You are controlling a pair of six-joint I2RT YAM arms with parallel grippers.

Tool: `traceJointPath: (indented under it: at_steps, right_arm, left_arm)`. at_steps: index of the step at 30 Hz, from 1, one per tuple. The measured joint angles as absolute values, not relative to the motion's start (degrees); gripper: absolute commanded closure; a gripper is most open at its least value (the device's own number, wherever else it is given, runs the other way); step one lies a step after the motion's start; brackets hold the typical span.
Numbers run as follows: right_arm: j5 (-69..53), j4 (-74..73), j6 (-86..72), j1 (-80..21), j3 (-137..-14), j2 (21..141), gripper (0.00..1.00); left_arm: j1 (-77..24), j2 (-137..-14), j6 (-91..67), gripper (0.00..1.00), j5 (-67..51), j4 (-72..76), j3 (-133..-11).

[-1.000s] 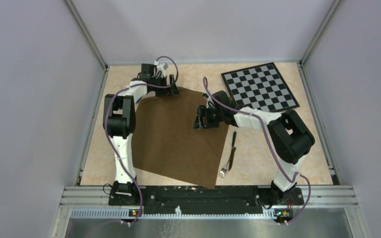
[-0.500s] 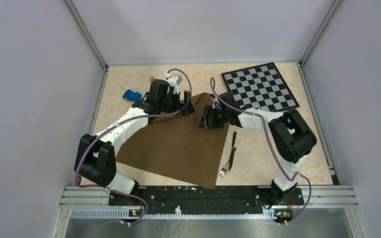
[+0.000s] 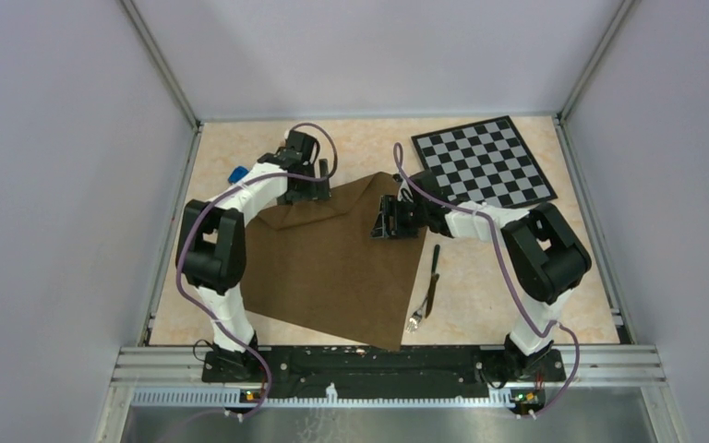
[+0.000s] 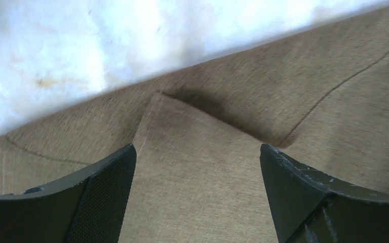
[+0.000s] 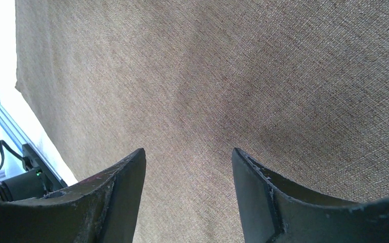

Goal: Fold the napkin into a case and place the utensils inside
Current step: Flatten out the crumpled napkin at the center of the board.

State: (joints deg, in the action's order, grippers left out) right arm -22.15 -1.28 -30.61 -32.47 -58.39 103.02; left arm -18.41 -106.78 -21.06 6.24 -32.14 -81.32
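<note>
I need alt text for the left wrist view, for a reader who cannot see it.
A dark-brown napkin on a pale table, one corner folded over onto it, seen between the left gripper's two open black fingers.

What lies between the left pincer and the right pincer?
Only the napkin: in the top view its dark-brown cloth spans the gap between the left pincer and the right pincer, and nothing else rests there.

Matt, coarse-woven brown cloth napkin [image 5: 223, 76]; shiny silver metal fork [image 3: 415, 321]
</note>
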Motion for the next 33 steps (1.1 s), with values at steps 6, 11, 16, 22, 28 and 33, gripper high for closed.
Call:
traceJointPath:
  at_steps: [6, 11, 16, 22, 28, 33]
  right_arm:
    - [-22.41, -0.56, -30.63, -32.47, -57.74, 102.98, 0.38]
    - [-22.65, 0.08, -30.65, -32.47, -57.71, 102.96, 0.38]
    - [-22.81, 0.6, -30.68, -32.47, -57.71, 102.96, 0.38]
    - [-22.9, 0.78, -30.68, -32.47, -57.71, 102.96, 0.38]
    - [-23.31, 0.86, -30.7, -32.47, -57.63, 102.96, 0.38]
    - [-23.46, 0.84, -30.72, -32.47, -57.36, 102.96, 0.39]
  left_arm:
    - [-18.06, -106.96, -22.59, 0.06, 8.58, -33.08, -79.2]
    - [-17.91, -109.19, -22.65, 0.1, 7.35, -32.18, -79.15]
    - [-17.89, -110.06, -22.65, 0.03, 7.33, -31.53, -78.56]
    - [-17.63, -109.75, -22.61, 0.03, 8.88, -29.89, -77.01]
    - [-15.18, -109.54, -22.61, 0.02, 8.38, -29.15, -76.44]
    - [-14.17, -109.54, -22.65, 0.1, 6.52, -27.7, -75.9]
